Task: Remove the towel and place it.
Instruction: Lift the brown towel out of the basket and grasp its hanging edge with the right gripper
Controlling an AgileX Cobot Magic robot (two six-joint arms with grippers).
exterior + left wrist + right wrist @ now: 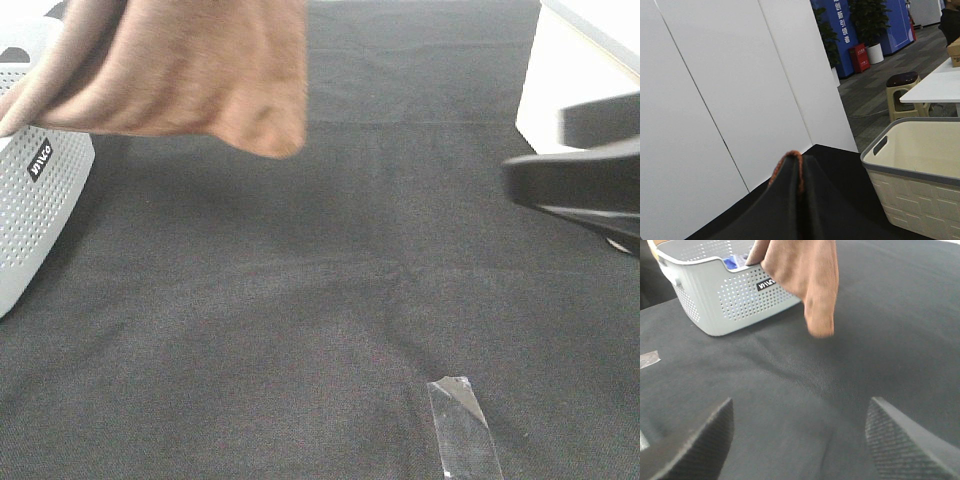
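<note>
Exterior high view had the towel [190, 70] hanging upper left, pinched in my closed left gripper [800, 165]; my right gripper [801, 405] gaped empty

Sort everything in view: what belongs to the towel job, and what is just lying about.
Job: towel; left fingers, shut on its edge; right fingers, open; grey basket.
Lying about: clear tape strip; cream basket; blue item in the grey basket.

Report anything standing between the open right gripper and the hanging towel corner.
Nothing visible does. Between the right gripper and the towel lies only bare black tablecloth; the grey basket sits beyond the towel, off that line.
</note>
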